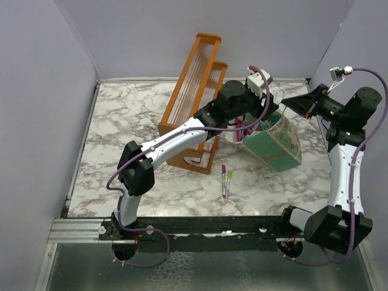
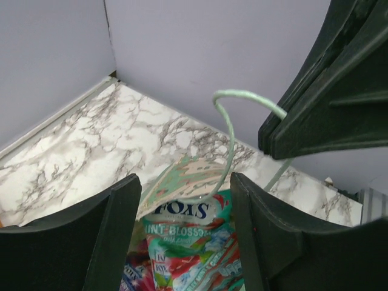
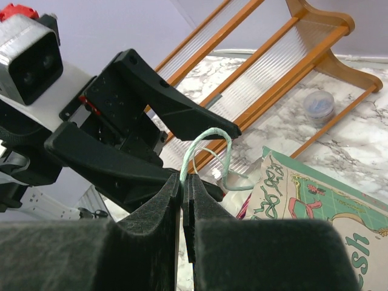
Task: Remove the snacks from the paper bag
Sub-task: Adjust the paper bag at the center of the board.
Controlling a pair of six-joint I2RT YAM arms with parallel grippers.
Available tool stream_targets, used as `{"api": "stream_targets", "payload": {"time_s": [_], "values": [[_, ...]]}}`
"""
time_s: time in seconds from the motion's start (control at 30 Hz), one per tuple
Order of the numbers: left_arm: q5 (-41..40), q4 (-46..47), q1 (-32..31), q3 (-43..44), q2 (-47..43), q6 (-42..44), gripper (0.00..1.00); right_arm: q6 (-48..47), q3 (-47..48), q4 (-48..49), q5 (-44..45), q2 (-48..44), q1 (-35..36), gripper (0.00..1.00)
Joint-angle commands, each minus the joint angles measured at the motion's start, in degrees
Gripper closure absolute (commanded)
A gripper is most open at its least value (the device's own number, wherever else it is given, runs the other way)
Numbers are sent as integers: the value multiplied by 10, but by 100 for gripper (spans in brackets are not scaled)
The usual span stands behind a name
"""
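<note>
1. The orange rack [image 1: 193,91] stands on the marble table [image 1: 127,121], to the left of the left gripper and behind its arm.
2. Two marker pens [image 1: 226,177] lie flat on the table on the near side of the left gripper, well apart from it.
3. The left gripper [image 2: 183,182] points into the mouth of the paper bag [image 1: 273,154]. Its fingers [image 2: 115,236] are spread, with a clear gap between them.
4. The snacks [image 1: 250,129] are inside the bag, just in front of the left gripper. A teal packet [image 2: 188,242] with the word "FOX'S" lies between the two fingers and a little beyond them. Red and magenta packets are under it. I cannot tell if the fingers touch the packet.
5. The bag rests tilted on the table, with its mouth turned to the left gripper. It is between the two grippers and lower than the right one.
6. The cord handle [image 2: 227,118] rises from the rim of the bag in a loop. It passes over the gap of the left gripper and goes to the right gripper.
7. The right gripper [image 3: 185,180] is up and to the right of the left gripper, near it. Its fingers are pressed together and pinch the cord handle, holding it above the edge of the bag.
</note>
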Motion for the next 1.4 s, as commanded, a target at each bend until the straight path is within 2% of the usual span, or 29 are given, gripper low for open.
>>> {"api": "stream_targets", "payload": {"time_s": [0.0, 0.13, 0.27, 0.33, 0.43, 0.53, 0.63, 0.7, 0.8, 0.93, 1.07, 1.17, 1.23, 1.37], "values": [[54, 14, 6, 55, 29, -16, 39, 7, 9, 42, -8, -20, 5, 94], [79, 14, 7, 66, 44, -24, 43, 0, 12, 32, -6, -21, 6, 94], [84, 3, 6, 83, 58, -26, 62, -2, 12, 26, -2, -22, 6, 94], [94, 0, 9, 93, 63, -28, 64, 4, 12, 27, -2, -23, 6, 93], [94, -1, 12, 104, 64, -18, 76, 7, 15, 17, 2, -24, 6, 90], [70, -7, 20, 112, 61, -14, 84, -19, 31, -40, 25, -22, 8, 85], [64, -2, 29, 112, 55, -24, 99, -94, 75, -152, 82, -5, 15, 71], [62, 4, 30, 111, 53, -34, 100, -152, 115, -236, 134, 11, 28, 61], [67, 14, 30, 111, 49, -48, 100, -201, 150, -304, 202, 24, 71, 45], [65, 16, 29, 112, 44, -62, 100, -225, 158, -336, 266, 20, 122, 38], [68, 11, 29, 125, 40, -76, 100, -234, 124, -321, 311, 1, 141, 40], [70, 14, 29, 129, 33, -84, 100, -211, 62, -240, 274, -16, 144, 43], [72, 17, 29, 128, 29, -87, 100, -183, 26, -174, 245, -23, 144, 48], [79, 20, 29, 125, 23, -94, 100, -129, -6, -71, 183, -2, 144, 54]]}}
